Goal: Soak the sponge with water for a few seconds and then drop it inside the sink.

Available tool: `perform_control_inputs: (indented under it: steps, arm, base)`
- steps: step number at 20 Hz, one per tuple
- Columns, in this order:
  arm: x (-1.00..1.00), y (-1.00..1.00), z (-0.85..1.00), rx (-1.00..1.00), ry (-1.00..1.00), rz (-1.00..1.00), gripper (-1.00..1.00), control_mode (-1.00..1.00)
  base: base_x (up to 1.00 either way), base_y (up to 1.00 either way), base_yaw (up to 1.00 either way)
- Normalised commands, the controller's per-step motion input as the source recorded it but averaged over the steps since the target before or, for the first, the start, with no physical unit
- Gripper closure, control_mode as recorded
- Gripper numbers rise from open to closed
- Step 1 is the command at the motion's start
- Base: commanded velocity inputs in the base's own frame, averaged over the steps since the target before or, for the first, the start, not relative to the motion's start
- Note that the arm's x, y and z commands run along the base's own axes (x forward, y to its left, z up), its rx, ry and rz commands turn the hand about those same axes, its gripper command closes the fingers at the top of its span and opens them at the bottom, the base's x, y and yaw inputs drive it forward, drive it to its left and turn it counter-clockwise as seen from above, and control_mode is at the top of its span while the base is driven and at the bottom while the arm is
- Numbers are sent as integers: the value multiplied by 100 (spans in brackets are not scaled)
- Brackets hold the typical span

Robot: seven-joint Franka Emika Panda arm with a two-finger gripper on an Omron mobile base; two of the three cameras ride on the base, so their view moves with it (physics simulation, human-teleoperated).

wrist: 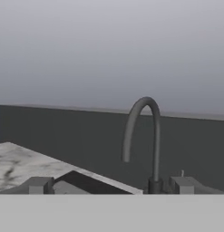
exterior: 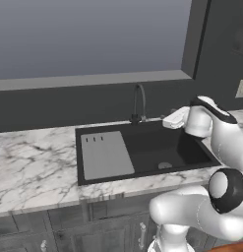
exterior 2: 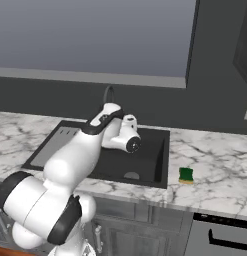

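Observation:
The sponge [exterior 2: 186, 175], a small yellow block with a green top, lies on the marble counter just right of the sink [exterior 2: 151, 159]. The sink [exterior: 152, 145] is a black recessed basin with a grey ribbed drainboard [exterior: 106, 155] on its left and a round drain [exterior: 165, 166]. Behind it rises the dark arched faucet [exterior: 138, 102]. My gripper [wrist: 111, 185] hovers above the basin's back right part, level and facing the faucet [wrist: 152, 131]. It is open, and its fingertips [wrist: 40, 185] stand wide apart with nothing held. Water is out of view.
Marble counter [exterior: 34, 162] runs to both sides of the sink. A dark backsplash and a window ledge [exterior: 93, 79] stand behind the faucet. A wall outlet [exterior: 242, 88] is at the far right. Cabinet fronts [exterior 2: 130, 230] sit below the counter.

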Motion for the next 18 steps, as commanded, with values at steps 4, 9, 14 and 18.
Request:
perform_control_inputs:
  steps: [4,9,14,18]
  arm:
    - [19,0,-18,0,0,0,-100,-100]
    - [16,0,-16,0,0,0,-100,-100]
    - [16,0,-12,0,0,0,-100,-100]
    - [24,0,-6,0,0,0,-100,-100]
  base:
    - [0,0,0]
    - [0,0,0]
    - [0,0,0]
    - [0,0,0]
